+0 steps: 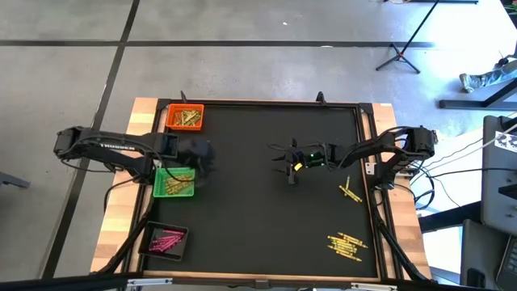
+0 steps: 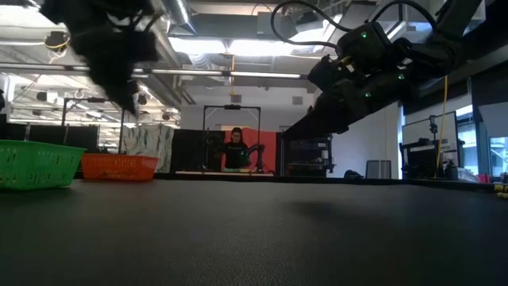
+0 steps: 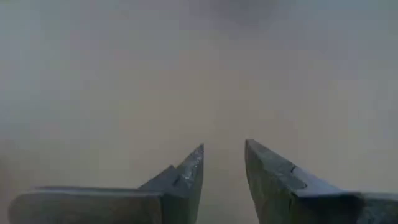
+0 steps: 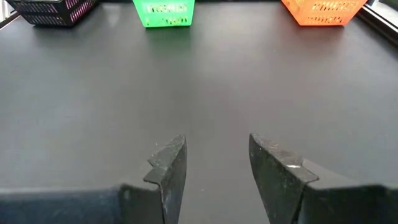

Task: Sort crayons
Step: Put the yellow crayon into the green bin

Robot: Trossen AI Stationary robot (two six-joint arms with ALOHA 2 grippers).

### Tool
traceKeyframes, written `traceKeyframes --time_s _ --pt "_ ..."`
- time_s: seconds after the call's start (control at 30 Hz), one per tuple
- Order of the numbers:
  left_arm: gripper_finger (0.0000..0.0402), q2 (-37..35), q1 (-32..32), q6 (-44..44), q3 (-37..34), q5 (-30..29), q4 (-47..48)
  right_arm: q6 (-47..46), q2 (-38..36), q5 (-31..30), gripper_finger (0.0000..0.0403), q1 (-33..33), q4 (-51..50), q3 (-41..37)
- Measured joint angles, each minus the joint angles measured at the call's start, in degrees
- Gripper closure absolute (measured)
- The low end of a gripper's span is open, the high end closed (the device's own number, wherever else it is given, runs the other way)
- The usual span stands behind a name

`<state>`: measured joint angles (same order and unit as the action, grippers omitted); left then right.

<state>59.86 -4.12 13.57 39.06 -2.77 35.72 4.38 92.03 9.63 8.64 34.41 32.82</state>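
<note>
Left wrist view: uniform blur beyond the fingers [image 3: 186,177].
Black tray [image 4: 53,9]: cut off by frame edge.
Loose crayons [image 1: 347,245]: too small to count.
Left gripper [image 1: 198,155]: motion-blurred.

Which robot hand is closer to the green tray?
The left. The left gripper hangs right at the green tray, by its top edge in the high view. The right gripper is out over the middle of the table, far from it.

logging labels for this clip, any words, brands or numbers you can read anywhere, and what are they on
None can be read.
Left arm: a pale strip of marking runs along its link in the high view, too small to read.
Orange tray, green tray, black tray: no lettering shows.
Room behind the table in the low view: no sign legible.
</note>
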Motion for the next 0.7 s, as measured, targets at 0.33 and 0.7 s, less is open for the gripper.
traceKeyframes --time_s 0.33,0.7 --pt "0.0301 7.51 0.02 -17.23 -7.72 0.69 -46.48 -0.14 -1.71 0.0 0.0233 0.0 -3.48 0.26" --pt "0.0301 33.79 -1.08 -23.27 -10.34 1.16 -89.8 -4.19 -7.9 -0.63 0.0233 -0.04 -13.31 0.28"
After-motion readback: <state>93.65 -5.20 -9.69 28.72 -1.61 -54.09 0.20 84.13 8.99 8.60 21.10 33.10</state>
